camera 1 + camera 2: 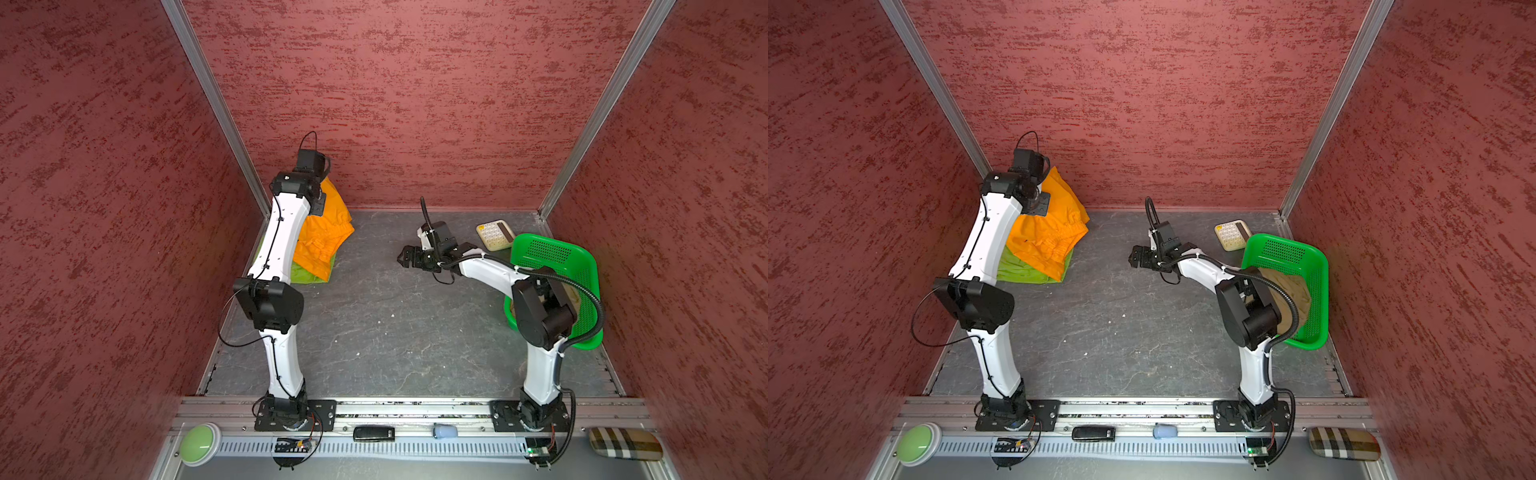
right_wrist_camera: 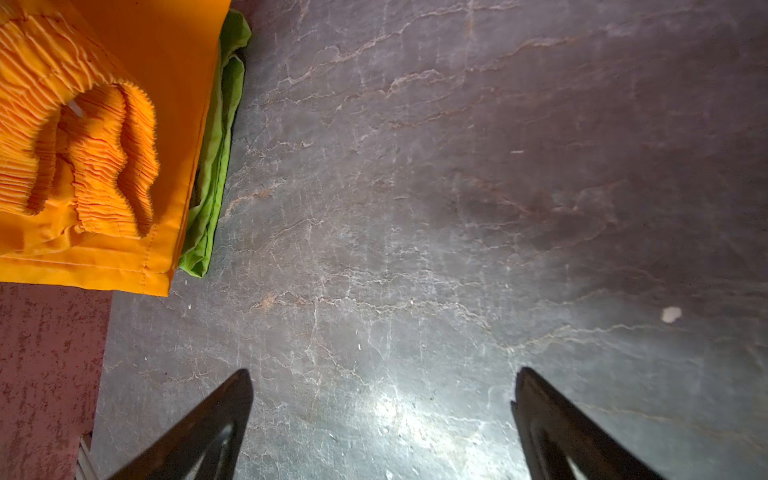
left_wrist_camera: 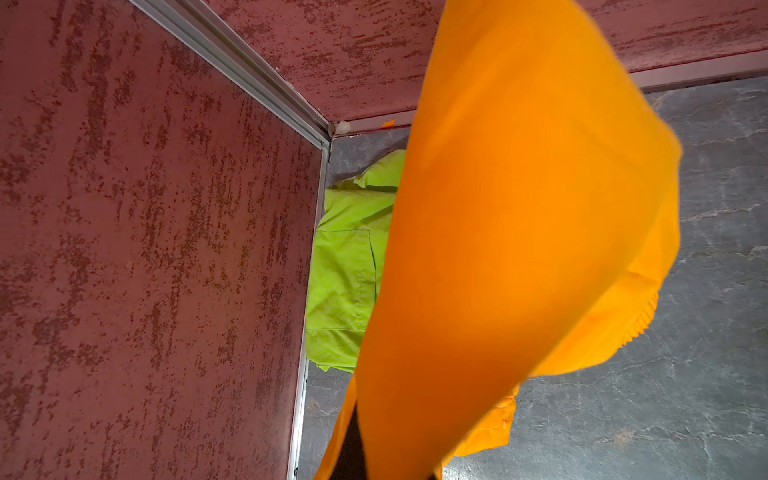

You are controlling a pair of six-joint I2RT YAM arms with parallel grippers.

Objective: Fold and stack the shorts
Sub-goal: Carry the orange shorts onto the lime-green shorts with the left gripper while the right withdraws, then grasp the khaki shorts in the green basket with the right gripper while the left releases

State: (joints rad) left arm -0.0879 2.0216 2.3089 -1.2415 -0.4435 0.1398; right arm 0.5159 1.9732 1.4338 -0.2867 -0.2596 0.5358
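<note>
Stacking under way: left gripper (image 1: 323, 183) pinches orange shorts (image 1: 322, 237) over green shorts (image 1: 307, 272) at ten o'clock; right gripper (image 2: 384, 370) wide, empty. Next, likely: lower squarely, then release.

- Top shorts (image 1: 1046, 237) are draping over bottom shorts (image 1: 1021, 272), far left on the table (image 1: 1121, 332).
- Third shorts (image 1: 1293, 295) are sitting in the basket (image 1: 1283, 249) at right, the calculator (image 1: 1229, 235) behind it.

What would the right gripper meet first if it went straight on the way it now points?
Probably the bare table: the right gripper, open, tilts down at it. The orange shorts on the green shorts lie aside of that line, though depth is unclear.
</note>
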